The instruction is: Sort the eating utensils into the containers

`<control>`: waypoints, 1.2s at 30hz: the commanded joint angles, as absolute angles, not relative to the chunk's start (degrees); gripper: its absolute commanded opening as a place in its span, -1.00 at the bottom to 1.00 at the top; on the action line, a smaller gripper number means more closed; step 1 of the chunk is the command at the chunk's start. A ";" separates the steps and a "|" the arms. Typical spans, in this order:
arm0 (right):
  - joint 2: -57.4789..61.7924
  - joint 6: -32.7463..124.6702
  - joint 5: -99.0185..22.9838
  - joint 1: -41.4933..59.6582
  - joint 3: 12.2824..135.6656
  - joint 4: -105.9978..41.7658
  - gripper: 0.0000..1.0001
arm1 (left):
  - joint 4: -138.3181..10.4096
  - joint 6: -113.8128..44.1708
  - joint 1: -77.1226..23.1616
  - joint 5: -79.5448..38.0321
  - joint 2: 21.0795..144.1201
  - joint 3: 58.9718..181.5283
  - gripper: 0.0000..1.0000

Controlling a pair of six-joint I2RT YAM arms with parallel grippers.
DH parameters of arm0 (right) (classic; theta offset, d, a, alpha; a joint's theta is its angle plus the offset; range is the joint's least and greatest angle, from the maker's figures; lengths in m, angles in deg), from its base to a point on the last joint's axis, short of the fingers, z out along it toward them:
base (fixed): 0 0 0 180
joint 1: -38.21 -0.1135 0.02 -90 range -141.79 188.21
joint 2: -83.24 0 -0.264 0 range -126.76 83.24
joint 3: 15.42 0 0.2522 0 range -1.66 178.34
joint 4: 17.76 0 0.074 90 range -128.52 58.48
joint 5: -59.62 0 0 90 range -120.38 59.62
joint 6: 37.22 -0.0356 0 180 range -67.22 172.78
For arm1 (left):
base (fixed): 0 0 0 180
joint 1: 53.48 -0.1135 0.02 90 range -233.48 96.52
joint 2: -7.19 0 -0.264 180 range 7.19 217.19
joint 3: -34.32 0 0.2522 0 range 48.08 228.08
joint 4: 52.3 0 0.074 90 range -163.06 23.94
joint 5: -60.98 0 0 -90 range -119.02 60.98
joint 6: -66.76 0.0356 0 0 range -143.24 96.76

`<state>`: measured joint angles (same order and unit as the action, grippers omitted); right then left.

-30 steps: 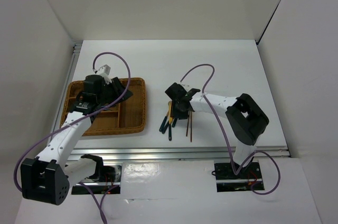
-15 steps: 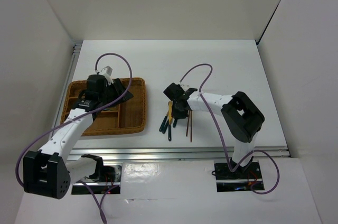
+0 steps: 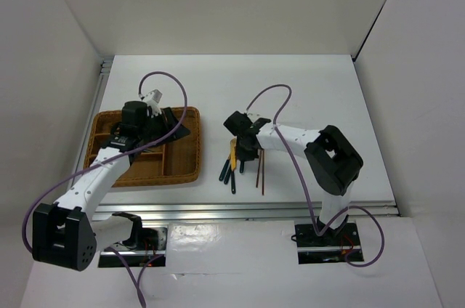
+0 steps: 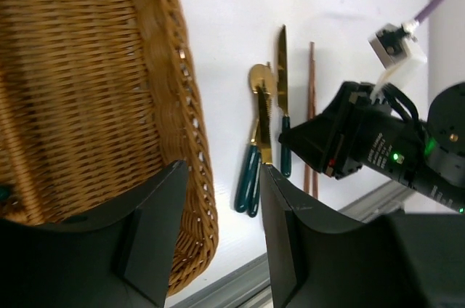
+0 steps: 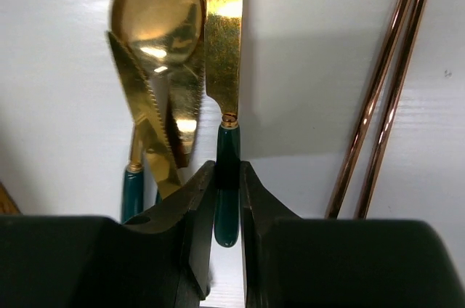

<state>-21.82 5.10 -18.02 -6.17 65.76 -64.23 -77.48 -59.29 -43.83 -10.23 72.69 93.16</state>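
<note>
Right end effector (image 5: 227, 177) edged left since 1 s ago, now pinching knife (image 5: 224, 68) handle; we'd lift straight, w/o snagging spoon (image 5: 156, 10). Left end effector (image 4: 218, 228) wide, empty.

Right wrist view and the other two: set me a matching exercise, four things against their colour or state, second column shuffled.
1. right gripper
2. left gripper
3. chopsticks
4. wicker tray

a. open, over the tray's rim
b. brown, woven
c. shut on a knife's teal handle
d. thin, reddish-brown, lying as a pair

Pairs: 1-c, 2-a, 3-d, 4-b.
</note>
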 commanded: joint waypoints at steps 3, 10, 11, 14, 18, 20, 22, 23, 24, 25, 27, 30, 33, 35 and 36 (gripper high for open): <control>-17.15 7.68 -14.56 -6.00 73.56 -67.73 -0.94 | -67.93 -58.22 -43.55 1.27 72.58 90.98 0.19; -11.43 11.64 -15.08 -6.00 77.71 -64.14 -0.94 | -56.84 -58.84 -41.80 13.95 72.67 86.85 0.24; -11.42 11.64 -15.08 -6.00 77.71 -64.13 -0.94 | -54.83 -60.58 -41.79 13.96 73.28 86.84 0.24; -11.42 12.26 -15.78 -6.00 78.75 -63.25 -0.94 | -53.32 -62.52 -40.30 13.96 75.13 86.23 0.24; -11.42 12.26 -16.93 -6.00 78.76 -60.88 -0.94 | -51.30 -63.14 -37.84 13.96 77.41 86.23 0.24; -10.90 11.73 -17.46 -6.00 77.71 -60.27 -0.94 | -49.63 -63.75 -37.04 13.96 78.38 86.23 0.24; -10.37 11.20 -17.46 -6.00 77.10 -59.56 -0.94 | -48.40 -64.37 -35.38 13.96 79.96 86.23 0.27; -9.76 11.20 -17.46 -6.00 77.09 -59.04 -0.94 | -47.35 -65.24 -35.37 13.44 80.58 86.23 0.27; -9.75 10.68 -17.46 -6.00 77.09 -58.33 -0.94 | -46.73 -65.86 -34.42 13.43 81.10 86.23 0.27; -9.23 10.68 -17.46 -6.00 76.39 -58.33 -0.94 | -46.11 -65.87 -33.45 12.65 82.33 86.23 0.27; -8.70 10.68 -18.07 -6.00 76.39 -57.10 -0.94 | -44.44 -67.27 -32.30 11.42 82.87 86.23 0.27; -8.17 10.15 -19.30 -6.00 75.86 -56.57 -0.94 | -41.55 -68.07 -30.02 8.43 84.27 86.23 0.27; -8.17 10.15 -20.70 -6.00 75.24 -56.57 -0.94 | -42.06 -68.07 -28.26 4.83 85.41 87.02 0.27; -7.47 10.15 -21.24 -6.00 74.45 -55.95 -0.94 | -42.06 -68.07 -27.73 4.29 86.20 88.33 0.27; -6.77 9.63 -21.24 -6.00 73.93 -55.43 -0.94 | -42.06 -68.07 -27.73 4.29 86.73 89.29 0.27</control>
<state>-10.82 10.56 -20.51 -6.17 74.96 -59.22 -45.85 -67.27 -28.16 6.42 85.41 86.49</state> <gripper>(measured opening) 0.237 0.633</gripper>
